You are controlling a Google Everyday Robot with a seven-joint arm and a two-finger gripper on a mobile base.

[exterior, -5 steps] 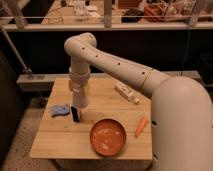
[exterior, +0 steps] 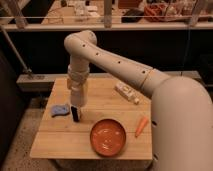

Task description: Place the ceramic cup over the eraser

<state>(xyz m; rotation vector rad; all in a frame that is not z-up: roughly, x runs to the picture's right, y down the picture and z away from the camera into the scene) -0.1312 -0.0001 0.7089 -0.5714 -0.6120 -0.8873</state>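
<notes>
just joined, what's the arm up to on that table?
The robot's single arm reaches down over the wooden table. Its gripper is directly above the small black eraser, which stands upright beside a pale blue lumpy object. Whether it touches the eraser can't be told. The orange round dish sits apart near the front edge, with a carrot-shaped item beside it.

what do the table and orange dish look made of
Table: pale wood, matte, plank seams showing. Orange dish: likely glazed ceramic or plastic, with soft sheen inside. The claw hangs directly above the black eraser.
</notes>
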